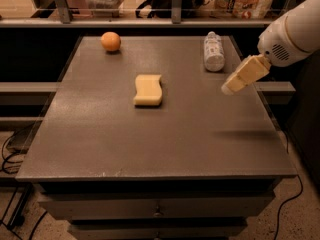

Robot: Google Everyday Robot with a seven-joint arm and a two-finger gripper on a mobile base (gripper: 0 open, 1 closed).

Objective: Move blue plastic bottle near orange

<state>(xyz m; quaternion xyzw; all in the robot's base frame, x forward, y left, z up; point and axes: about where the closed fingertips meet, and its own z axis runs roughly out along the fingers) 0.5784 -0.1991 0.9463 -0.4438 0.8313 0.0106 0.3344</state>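
The blue plastic bottle (214, 51) lies on its side on the grey table (150, 149). Its long axis runs toward the far edge, and its cap points away from me. It sits just beyond my gripper (229, 88) and slightly to its left, not touching it. My gripper hangs above the table's right side, angled down and leftward; I cannot tell whether it is apart or together. The yellow sponge (148, 89) lies flat well to its left. The orange (110, 41) rests farther left still, near the far left corner, well apart from the bottle.
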